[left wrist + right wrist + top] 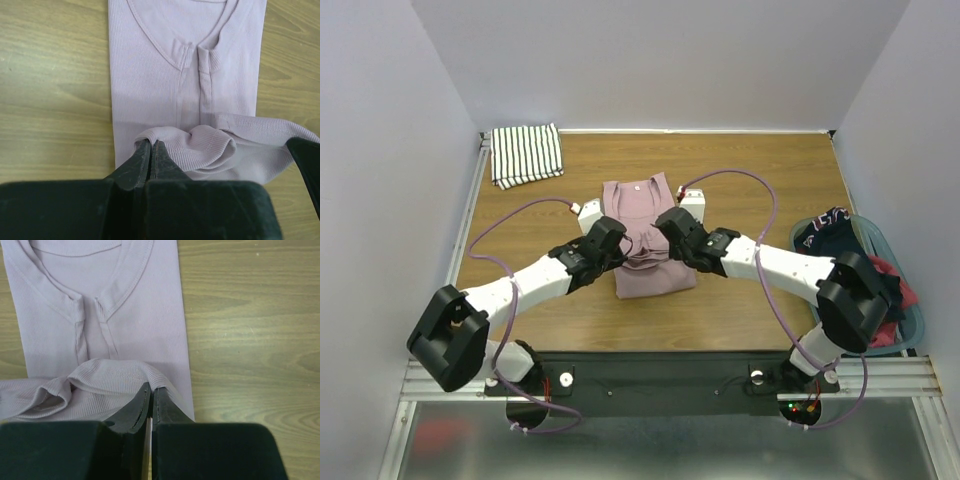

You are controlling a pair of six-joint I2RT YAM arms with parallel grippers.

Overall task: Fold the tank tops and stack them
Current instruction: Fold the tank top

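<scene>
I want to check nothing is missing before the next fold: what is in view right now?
pink tank top: one, dusty pink, centre of the table, near edge gathered up
striped tank top: one, white with black stripes, folded at the far left corner
basket: one, teal, at the table's right edge
navy garment: one, dark navy with lettering, in the basket
red garment: one, red, in the basket
table: one, brown wood
left gripper: one, black, shut on the pink tank top's near edge, left side
right gripper: one, black, shut on the same edge, right side
</scene>
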